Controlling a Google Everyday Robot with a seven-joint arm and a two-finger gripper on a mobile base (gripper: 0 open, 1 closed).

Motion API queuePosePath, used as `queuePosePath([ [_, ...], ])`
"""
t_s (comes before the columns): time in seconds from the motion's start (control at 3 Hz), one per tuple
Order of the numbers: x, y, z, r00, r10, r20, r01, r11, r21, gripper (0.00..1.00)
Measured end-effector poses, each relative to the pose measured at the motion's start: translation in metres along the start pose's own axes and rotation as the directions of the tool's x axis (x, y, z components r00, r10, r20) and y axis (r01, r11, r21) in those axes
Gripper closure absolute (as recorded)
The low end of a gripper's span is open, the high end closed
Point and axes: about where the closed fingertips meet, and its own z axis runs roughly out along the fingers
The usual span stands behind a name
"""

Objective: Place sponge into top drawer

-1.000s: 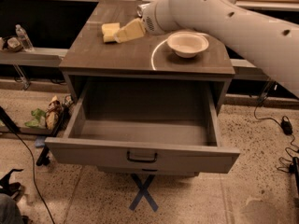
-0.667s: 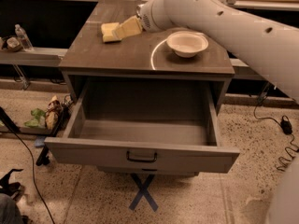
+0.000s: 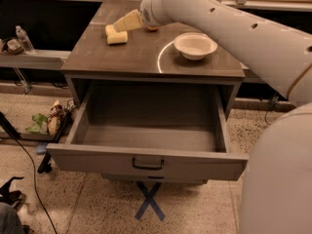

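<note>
The sponge [image 3: 117,38] is a small pale yellow block lying on the cabinet top near its back left corner. My gripper [image 3: 122,26] reaches in from the right on the big white arm. Its cream wedge-shaped tip sits just above the sponge and overlaps its back edge; I cannot tell whether it touches. The top drawer [image 3: 146,164] is pulled wide open below, grey and empty inside, with a small dark bar handle at the centre of its front panel.
A white bowl [image 3: 195,45] stands on the cabinet top to the right of the sponge. The white arm [image 3: 234,28] crosses the upper right, and the robot's body fills the lower right. Cables, a bottle and clutter lie on the floor and a low shelf at left.
The gripper has moved a little left and toward the back, closer over the sponge. The sponge, bowl and drawer have not moved.
</note>
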Motion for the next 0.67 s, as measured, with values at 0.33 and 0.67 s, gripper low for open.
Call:
queuePosePath([
  [0.33, 0.000, -0.003, 0.022, 1.000, 0.022, -0.015, -0.022, 0.9997, 0.015, 0.00],
  [0.67, 0.002, 0.011, 0.048, 0.998, 0.051, -0.042, -0.051, 0.9987, -0.001, 0.00],
])
